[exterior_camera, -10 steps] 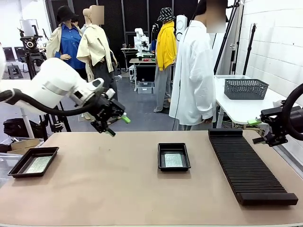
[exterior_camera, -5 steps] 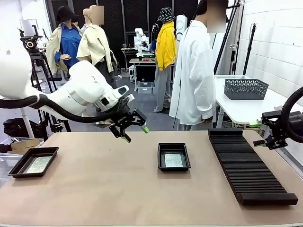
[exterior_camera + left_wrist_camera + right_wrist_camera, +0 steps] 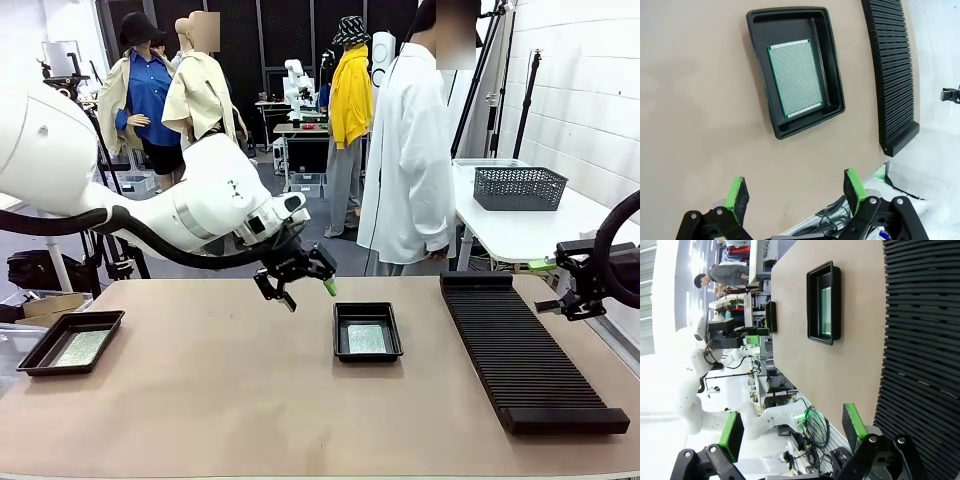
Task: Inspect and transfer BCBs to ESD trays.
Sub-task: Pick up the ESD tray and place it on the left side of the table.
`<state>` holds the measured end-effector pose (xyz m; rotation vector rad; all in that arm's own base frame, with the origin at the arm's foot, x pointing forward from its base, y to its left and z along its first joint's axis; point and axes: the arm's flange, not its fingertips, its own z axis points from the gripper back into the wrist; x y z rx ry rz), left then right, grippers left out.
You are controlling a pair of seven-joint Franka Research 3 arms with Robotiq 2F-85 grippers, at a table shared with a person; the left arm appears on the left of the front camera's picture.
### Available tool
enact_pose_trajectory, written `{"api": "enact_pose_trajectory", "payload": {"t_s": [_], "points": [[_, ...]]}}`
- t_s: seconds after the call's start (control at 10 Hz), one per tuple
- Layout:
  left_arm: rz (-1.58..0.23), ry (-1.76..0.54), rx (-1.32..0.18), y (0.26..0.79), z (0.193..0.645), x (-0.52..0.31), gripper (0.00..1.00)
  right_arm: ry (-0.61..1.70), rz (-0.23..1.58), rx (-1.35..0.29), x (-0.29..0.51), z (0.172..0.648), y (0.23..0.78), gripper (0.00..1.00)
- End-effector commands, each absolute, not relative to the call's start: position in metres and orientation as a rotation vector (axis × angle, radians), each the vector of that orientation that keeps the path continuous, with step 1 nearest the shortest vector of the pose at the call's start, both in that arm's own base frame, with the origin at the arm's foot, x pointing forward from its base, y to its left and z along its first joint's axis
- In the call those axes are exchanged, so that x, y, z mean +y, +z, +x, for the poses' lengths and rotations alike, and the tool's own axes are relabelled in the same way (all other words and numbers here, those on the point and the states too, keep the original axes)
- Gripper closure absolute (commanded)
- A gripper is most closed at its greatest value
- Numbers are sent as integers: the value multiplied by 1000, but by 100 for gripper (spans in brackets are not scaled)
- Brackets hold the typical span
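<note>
**Left arm above centre tray, both end effectors empty**

Front view: the left end effector (image 3: 303, 284) is held wide open above the bench (image 3: 220, 400), near the centre ESD tray (image 3: 367, 331); a second ESD tray (image 3: 70, 341) sits far left. The right end effector (image 3: 553, 285) is parked beside the rack (image 3: 525, 350).

Left wrist view: one BCB (image 3: 794, 77) lies flat inside the tray.

Right wrist view: jaws are seen open, empty.

Judgement: an edge grip should be taken, with the fingers squared to the board.

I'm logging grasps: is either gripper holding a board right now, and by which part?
Nothing is held. The left gripper hangs open above the table, near the middle tray; the right gripper is open by the rack.
</note>
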<state>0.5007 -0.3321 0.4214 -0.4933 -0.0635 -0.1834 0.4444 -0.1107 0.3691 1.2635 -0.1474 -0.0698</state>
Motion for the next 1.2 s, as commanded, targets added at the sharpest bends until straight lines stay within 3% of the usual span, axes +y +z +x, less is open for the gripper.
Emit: {"api": "enact_pose_trajectory", "payload": {"t_s": [0.0, 1.1], "points": [[-437, -169, -57, 415, 507, -349, 0, -39, 1303, -140, -118, 451, 366, 0], [-319, -137, -160, 340, 572, -403, 0, -70, 1264, -147, -111, 444, 369, 0]]}}
